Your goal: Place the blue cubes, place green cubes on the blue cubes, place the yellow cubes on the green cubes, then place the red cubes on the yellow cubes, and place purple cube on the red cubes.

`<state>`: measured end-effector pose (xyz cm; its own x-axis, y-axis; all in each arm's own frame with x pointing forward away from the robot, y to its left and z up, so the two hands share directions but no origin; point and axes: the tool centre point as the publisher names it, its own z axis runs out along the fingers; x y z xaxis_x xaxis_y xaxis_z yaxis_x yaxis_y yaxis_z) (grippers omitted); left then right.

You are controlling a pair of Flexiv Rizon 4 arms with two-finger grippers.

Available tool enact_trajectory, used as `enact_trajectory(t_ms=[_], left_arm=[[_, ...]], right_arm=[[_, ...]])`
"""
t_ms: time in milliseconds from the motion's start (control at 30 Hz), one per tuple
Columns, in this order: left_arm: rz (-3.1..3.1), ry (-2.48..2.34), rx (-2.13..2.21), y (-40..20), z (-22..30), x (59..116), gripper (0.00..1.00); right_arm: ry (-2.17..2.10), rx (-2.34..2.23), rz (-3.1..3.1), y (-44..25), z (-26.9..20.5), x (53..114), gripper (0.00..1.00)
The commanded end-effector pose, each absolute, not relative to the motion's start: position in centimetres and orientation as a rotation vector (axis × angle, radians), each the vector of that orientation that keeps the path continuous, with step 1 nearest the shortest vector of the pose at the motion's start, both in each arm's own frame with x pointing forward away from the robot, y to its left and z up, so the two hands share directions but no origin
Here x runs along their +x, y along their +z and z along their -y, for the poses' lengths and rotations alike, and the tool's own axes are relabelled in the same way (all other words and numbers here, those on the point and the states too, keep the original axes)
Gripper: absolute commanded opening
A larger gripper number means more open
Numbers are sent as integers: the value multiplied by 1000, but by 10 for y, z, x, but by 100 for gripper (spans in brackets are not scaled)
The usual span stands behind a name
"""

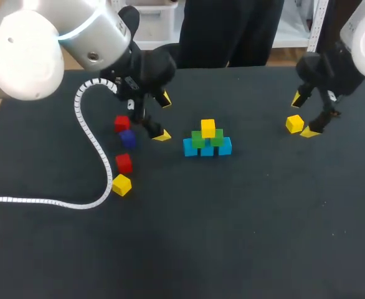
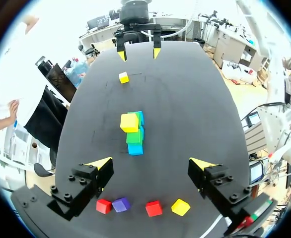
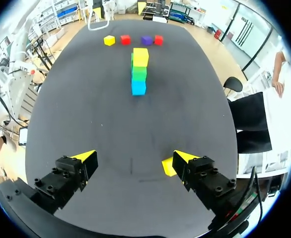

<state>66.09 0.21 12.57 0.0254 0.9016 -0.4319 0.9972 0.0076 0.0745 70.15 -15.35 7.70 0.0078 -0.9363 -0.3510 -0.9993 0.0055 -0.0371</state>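
- Our dark table [image 1: 251, 237] carries a small pyramid near its middle. Three blue cubes [image 1: 207, 149] sit in a row, two green cubes [image 1: 207, 139] rest on them, and the top yellow cube [image 1: 208, 128] is on the green.
- Our left gripper [image 1: 163, 117] hangs with its fingers spread and nothing between them.
- Beside it lie the first red cube [image 1: 122, 123], the purple cube [image 1: 127, 137], the second red cube [image 1: 124, 163] and a loose yellow cube [image 1: 121, 185], in a rough line.
- A white cable [image 1: 92, 143] curls across the table past them.
- Our right gripper [image 1: 304, 116] is spread and empty, with another yellow cube [image 1: 294, 124] just beside one fingertip.
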Motion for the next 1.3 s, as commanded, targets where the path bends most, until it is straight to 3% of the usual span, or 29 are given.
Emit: enact_trajectory(t_ms=[33, 1300], left_arm=[[-1931, -371, 1953, 126, -3, 661, 100], [-1931, -371, 1953, 126, -3, 661, 100]], right_arm=[[305, -2010, -1986, 72, 164, 698, 100], [236, -2152, -1893, 65, 175, 718, 100]])
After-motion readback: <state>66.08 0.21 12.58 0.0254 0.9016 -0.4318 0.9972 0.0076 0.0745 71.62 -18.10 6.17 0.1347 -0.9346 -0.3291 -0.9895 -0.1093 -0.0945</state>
